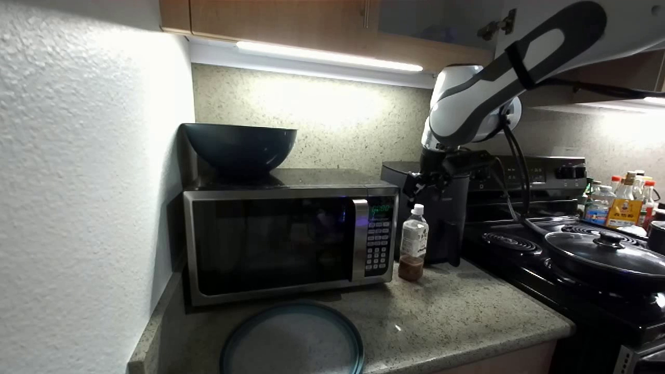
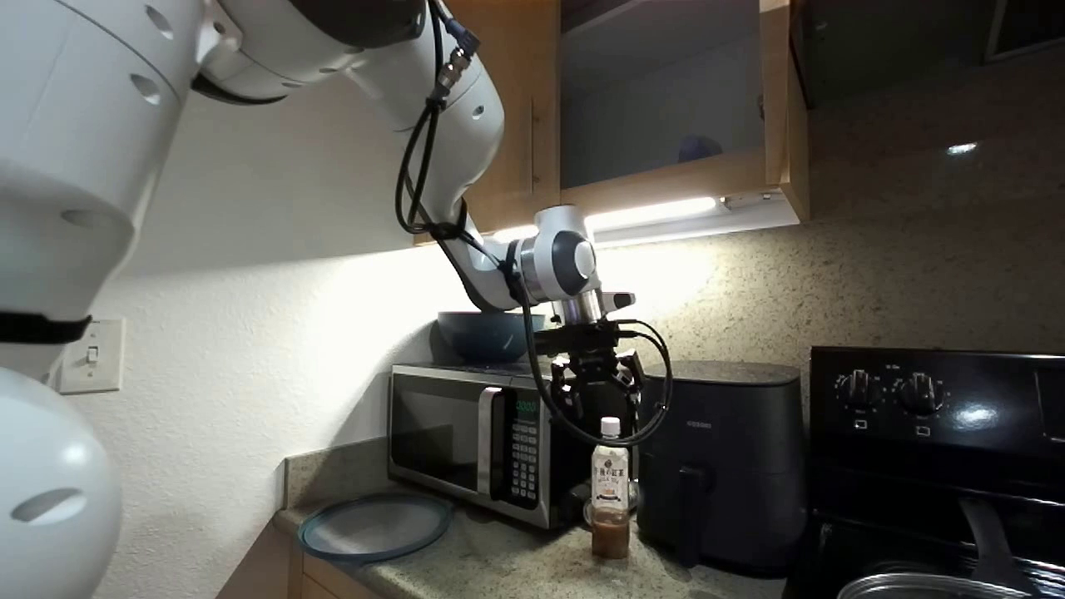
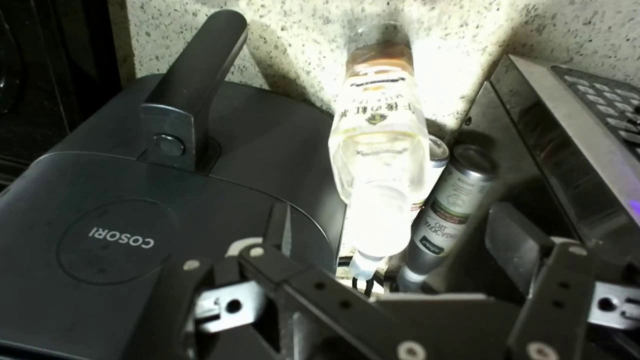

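My gripper (image 1: pixel 426 186) is open and empty, pointing down, and also shows in an exterior view (image 2: pixel 597 389). It is above a clear plastic bottle (image 1: pixel 414 241) with a white cap, white label and brown liquid at the bottom. The bottle stands upright on the counter, apart from the fingers; it also shows in an exterior view (image 2: pixel 611 487). In the wrist view the bottle (image 3: pixel 380 120) lies between the lines of the two fingers (image 3: pixel 397 237), its top overexposed. Behind it stand an avocado oil can (image 3: pixel 447 207) and another, mostly hidden can (image 3: pixel 437 150).
A black air fryer (image 2: pixel 724 466) stands close on one side of the bottle, a microwave (image 1: pixel 280 244) on the other. A dark blue bowl (image 1: pixel 239 148) sits on the microwave. A round blue-rimmed tray (image 1: pixel 293 337) lies in front. A stove holds a lidded pan (image 1: pixel 602 259). Cabinets (image 1: pixel 286 21) hang above.
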`<action>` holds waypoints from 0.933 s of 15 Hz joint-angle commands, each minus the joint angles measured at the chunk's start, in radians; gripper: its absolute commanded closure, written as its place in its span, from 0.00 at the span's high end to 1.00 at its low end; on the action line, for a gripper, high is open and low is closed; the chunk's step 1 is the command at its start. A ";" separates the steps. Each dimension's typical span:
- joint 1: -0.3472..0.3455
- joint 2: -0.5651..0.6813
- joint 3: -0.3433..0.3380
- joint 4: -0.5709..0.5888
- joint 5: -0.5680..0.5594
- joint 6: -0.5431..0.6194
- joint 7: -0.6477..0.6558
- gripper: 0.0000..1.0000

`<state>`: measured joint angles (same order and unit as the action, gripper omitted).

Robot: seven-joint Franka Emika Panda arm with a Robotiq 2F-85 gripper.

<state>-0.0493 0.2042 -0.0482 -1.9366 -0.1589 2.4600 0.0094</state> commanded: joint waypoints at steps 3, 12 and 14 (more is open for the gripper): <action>-0.004 0.110 -0.001 0.116 0.024 -0.038 -0.038 1.00; -0.005 0.192 -0.006 0.231 0.022 -0.129 -0.024 0.40; -0.001 0.193 -0.012 0.244 0.014 -0.163 -0.013 0.27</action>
<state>-0.0512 0.3881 -0.0525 -1.7256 -0.1572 2.3557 0.0078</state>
